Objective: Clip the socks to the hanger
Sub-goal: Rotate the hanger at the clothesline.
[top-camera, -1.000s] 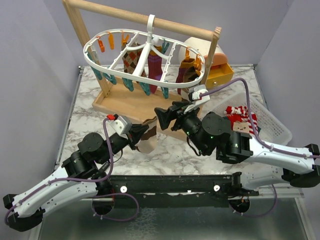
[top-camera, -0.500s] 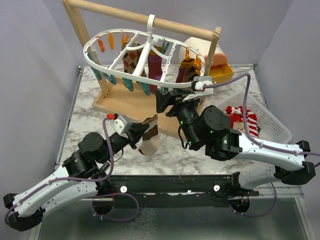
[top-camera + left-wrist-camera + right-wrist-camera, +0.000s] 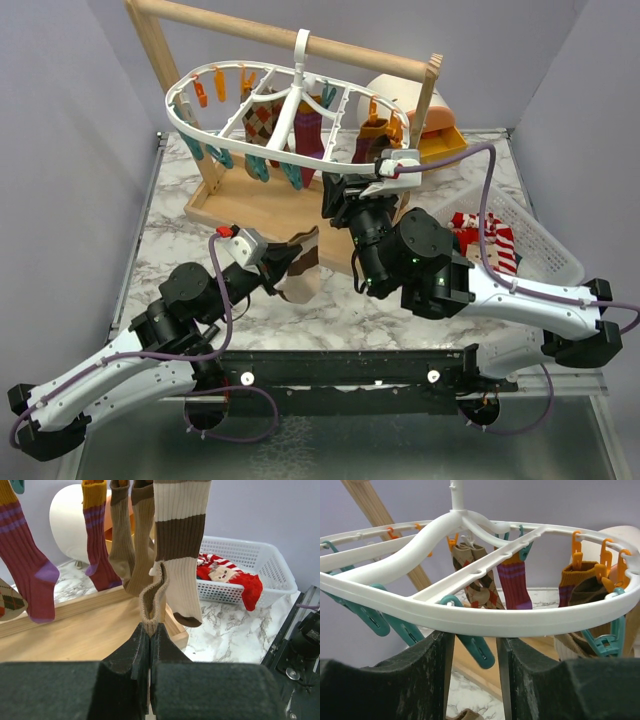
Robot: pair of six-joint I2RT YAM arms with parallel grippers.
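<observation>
Left hand (image 3: 150, 628) pinches tan sock (image 3: 153, 594) — its fold stands upright.

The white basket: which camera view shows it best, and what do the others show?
The left wrist view: the basket stands nearly whole, mesh walls and the red-and-white sock inside clear. The top view shows only its right part, the right arm covering the rest. The right wrist view misses it.

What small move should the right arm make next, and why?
Probably close the right fingers on the teal clip that hangs between them, to squeeze it open. The left fingers hold a tan sock by its cuff, ready to be clipped.
</observation>
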